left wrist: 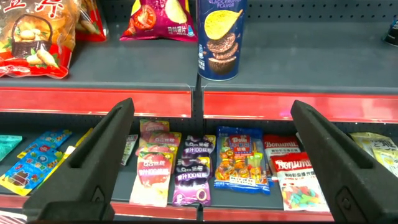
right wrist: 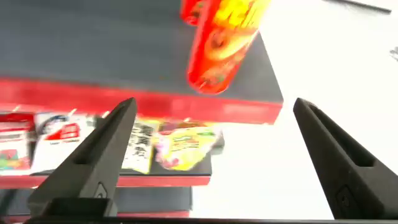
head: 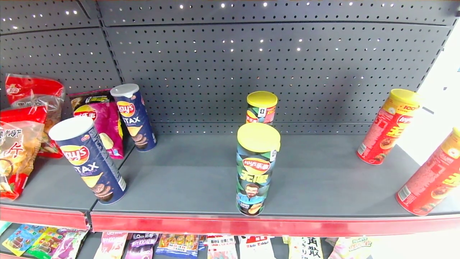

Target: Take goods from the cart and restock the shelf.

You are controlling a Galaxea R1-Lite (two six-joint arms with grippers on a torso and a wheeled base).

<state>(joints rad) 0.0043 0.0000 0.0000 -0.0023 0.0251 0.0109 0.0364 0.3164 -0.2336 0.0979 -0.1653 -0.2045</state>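
Left gripper (left wrist: 211, 106) and right gripper (right wrist: 214, 102) gape wide and empty, while the green, yellow-lidded cardboard chip canister (head: 256, 172) looks light, stiff and tippy, best pinched mid-body.

Grey shelf (head: 197, 172) with crisp tubes (head: 256, 172), snack bags (head: 18, 151)

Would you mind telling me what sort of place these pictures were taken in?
Probably a shop aisle, or a mock-up of one: a grey shelf with a pegboard back and red front strip, crisp canisters standing spaced along it, and sweet packets on the tier below.
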